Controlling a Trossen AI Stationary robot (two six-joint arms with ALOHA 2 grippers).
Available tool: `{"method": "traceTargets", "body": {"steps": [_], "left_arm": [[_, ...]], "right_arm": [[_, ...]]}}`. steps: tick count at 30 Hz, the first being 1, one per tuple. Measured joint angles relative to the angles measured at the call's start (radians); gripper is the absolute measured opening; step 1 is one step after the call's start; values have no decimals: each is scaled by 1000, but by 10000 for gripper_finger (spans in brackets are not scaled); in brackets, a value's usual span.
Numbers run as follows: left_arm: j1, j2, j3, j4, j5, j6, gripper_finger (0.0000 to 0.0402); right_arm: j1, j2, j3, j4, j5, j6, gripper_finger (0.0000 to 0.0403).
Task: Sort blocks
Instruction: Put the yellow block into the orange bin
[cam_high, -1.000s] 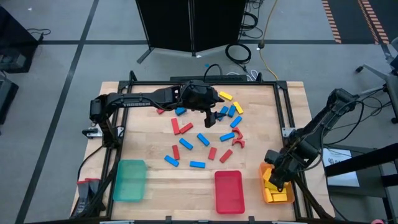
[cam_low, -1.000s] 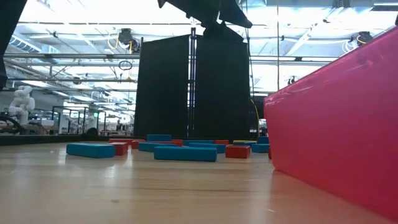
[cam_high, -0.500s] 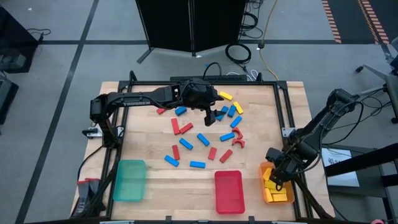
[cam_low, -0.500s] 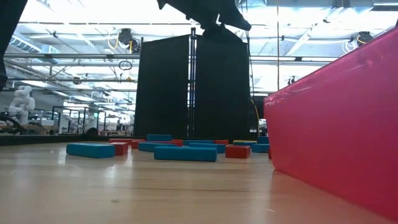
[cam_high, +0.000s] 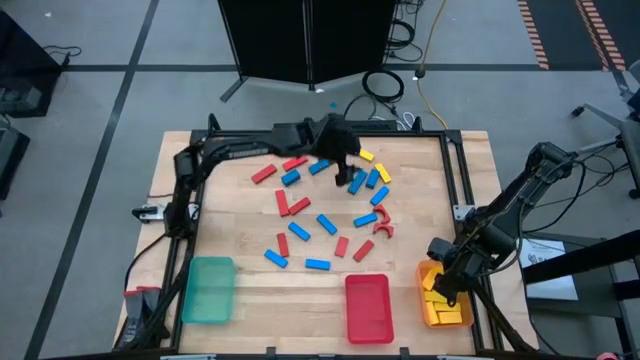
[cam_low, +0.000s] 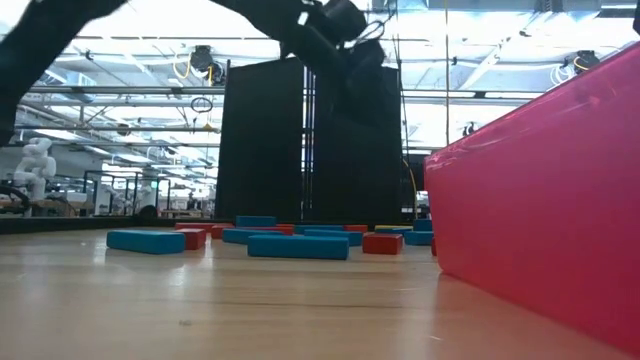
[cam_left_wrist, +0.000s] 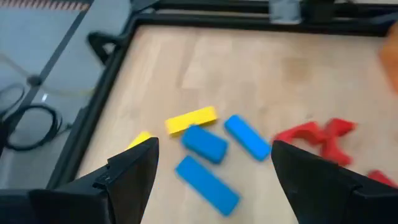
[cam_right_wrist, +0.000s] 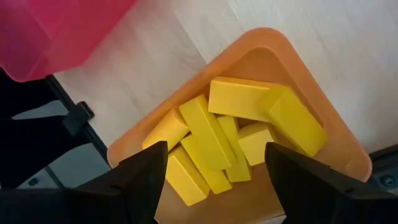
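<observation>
Red, blue and yellow blocks lie flat and scattered over the middle of the wooden table (cam_high: 230, 215). My left gripper (cam_high: 344, 176) hangs open over the far cluster; in its wrist view a yellow block (cam_left_wrist: 191, 119), three blue blocks (cam_left_wrist: 205, 143) and two red arches (cam_left_wrist: 311, 134) lie ahead of the gripper (cam_left_wrist: 214, 149). My right gripper (cam_high: 445, 285) stands open above the orange tray (cam_high: 447, 312) at the near right. Several yellow blocks (cam_right_wrist: 249, 102) lie piled in that tray (cam_right_wrist: 298, 59). Nothing is between either gripper's fingers.
A green tray (cam_high: 210, 290) stands at the near left and a red tray (cam_high: 367, 305) at the near middle; the red tray's wall (cam_low: 540, 200) fills the right of the low view. A black frame (cam_high: 462, 170) runs around the table's edges.
My left arm has swung toward the table's far edge and come lower, its gripper now over the far cluster of blocks. Red and blue blocks that the arm covered at the far middle now show. The blocks on the table have stayed where they were.
</observation>
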Motion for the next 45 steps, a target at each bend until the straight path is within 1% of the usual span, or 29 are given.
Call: {"method": "traceTargets", "body": {"steps": [4, 7, 8, 10, 12, 13, 14, 16, 18, 19, 21, 22, 23, 24, 28, 32, 34, 35, 38, 39, 42, 44, 45], "left_arm": [[63, 76, 140, -105, 3, 52, 318], [104, 120, 238, -130, 4, 52, 318], [117, 132, 268, -130, 3, 10, 318], [142, 153, 314, -101, -9, -157, 318], [155, 169, 349, -78, -86, -346, 318], [157, 174, 358, -69, -123, -412, 317], [157, 179, 362, -51, -135, -441, 316], [149, 191, 364, 1, -96, -391, 311], [143, 199, 364, -9, -45, -289, 304], [140, 201, 363, -28, -55, -243, 300], [136, 210, 363, -41, -176, -187, 294], [138, 212, 363, -50, -231, -182, 291], [145, 213, 363, -62, -266, -183, 287], [151, 214, 363, -63, -281, -184, 283], [182, 225, 363, -84, -283, -163, 271], [223, 246, 363, -101, -186, -160, 265], [241, 249, 362, -92, -95, -211, 250], [249, 249, 362, -74, -23, -258, 237], [270, 249, 362, 20, 196, -425, 178], [272, 249, 362, 59, 227, -458, 153], [272, 248, 363, 129, 230, -498, 71], [272, 248, 363, 121, 236, -511, 22], [270, 248, 363, 111, 255, -527, 12]], "right_arm": [[0, -9, 1, -3, 0, 0, 260], [0, -9, 1, -3, 11, 1, 260], [0, -9, 1, -3, 20, 3, 260], [0, -9, 1, -3, 33, 8, 260], [0, -9, 1, -4, 51, 8, 260], [0, -9, 1, -5, 61, 8, 259], [0, -9, 1, -8, 71, 8, 259], [0, -9, 1, -17, 87, -1, 258], [0, -9, 1, -27, 95, -5, 258], [0, -9, 1, -38, 96, -5, 258], [0, -9, 1, -58, 96, -1, 258], [0, -9, 1, -62, 97, -1, 258], [-2, -9, 1, -68, 97, 0, 258], [-2, -9, 1, -74, 97, 0, 258], [-2, -9, 1, -76, 100, 0, 258], [-2, -9, 1, -84, 106, 0, 258], [-2, -9, 1, -87, 120, 9, 258], [-2, -9, 1, -87, 130, 17, 258], [-3, -9, 1, -88, 160, 26, 258], [-4, -9, 1, -89, 168, 27, 258], [-17, -9, 1, -89, 189, 49, 257], [-37, -9, 1, -88, 265, 48, 248], [-53, -9, 2, -89, 323, 37, 240]]}}
